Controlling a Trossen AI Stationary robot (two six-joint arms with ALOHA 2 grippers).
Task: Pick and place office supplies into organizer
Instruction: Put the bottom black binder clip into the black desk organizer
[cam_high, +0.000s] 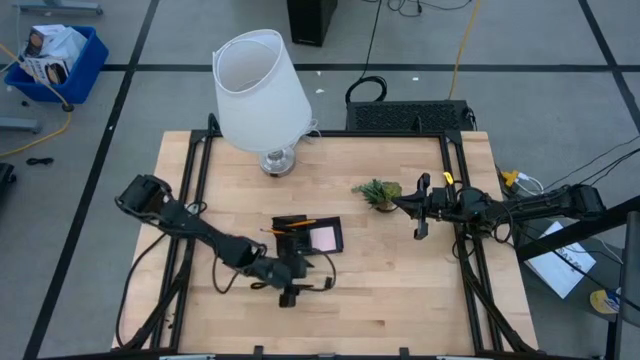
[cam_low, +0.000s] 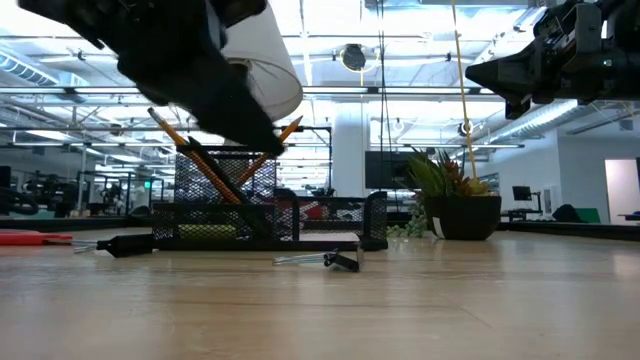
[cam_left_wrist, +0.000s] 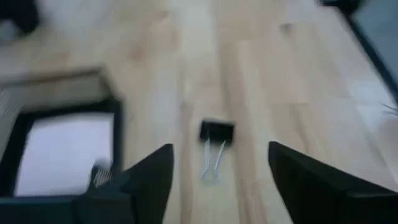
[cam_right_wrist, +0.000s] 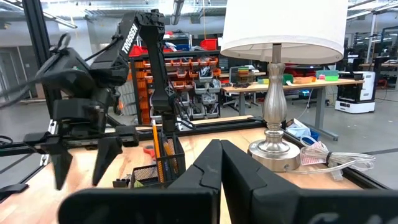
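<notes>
The organizer (cam_high: 307, 236) is positioned at table centre, with pencils (cam_low: 205, 165) already stood in its mesh cup and the pink sticky-note pad (cam_high: 323, 238) seated in a compartment. A binder clip (cam_left_wrist: 215, 142) is left on the wood just beside the organizer, as are red-handled scissors (cam_low: 30, 238) on the table farther off. The left gripper (cam_left_wrist: 217, 180) is held wide open and empty above the clip, while the right gripper (cam_right_wrist: 219, 163) is parked shut and empty near the plant (cam_high: 378, 192).
</notes>
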